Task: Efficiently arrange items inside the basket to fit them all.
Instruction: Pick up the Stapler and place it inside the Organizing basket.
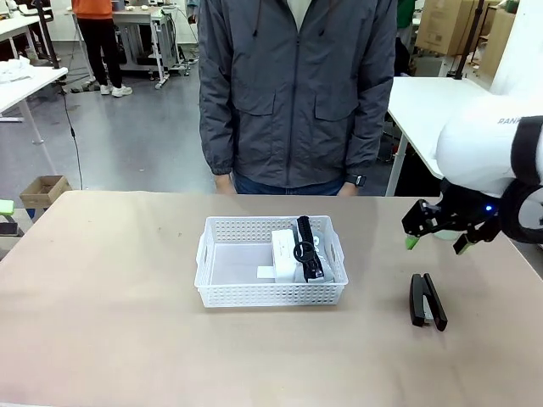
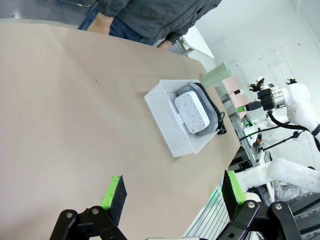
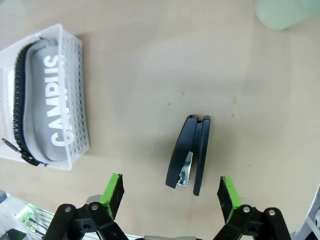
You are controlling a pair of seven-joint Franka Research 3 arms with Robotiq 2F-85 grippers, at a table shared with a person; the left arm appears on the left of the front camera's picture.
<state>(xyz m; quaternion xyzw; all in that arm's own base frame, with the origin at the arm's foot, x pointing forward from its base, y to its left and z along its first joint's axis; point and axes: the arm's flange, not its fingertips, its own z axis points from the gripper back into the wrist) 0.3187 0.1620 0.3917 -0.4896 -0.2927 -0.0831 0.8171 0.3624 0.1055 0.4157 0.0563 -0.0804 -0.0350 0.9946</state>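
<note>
Right wrist view: right hand (image 3: pixel 170 179) spread wide, empty, raised clear of the black stapler (image 3: pixel 192 150).

Grey pouch (image 3: pixel 47 100), white box (image 1: pixel 282 250) inside white basket (image 1: pixel 271 292); black stapler (image 1: pixel 427 301) flat outside.

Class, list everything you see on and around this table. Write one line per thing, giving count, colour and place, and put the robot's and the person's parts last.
basket: one, white, middle of the table
pouch: one, grey with a black strap, in the basket's right half
small box: one, white, in the basket, beside the pouch
stapler: one, black, on the table right of the basket
paper cup: one, pale green, on the table beyond the stapler
table: one, tan
person: one, grey jacket, standing at the far side
left gripper: one, black with green pads, open, above bare table away from the basket
right gripper: one, black with green pads, open, above the stapler
</note>
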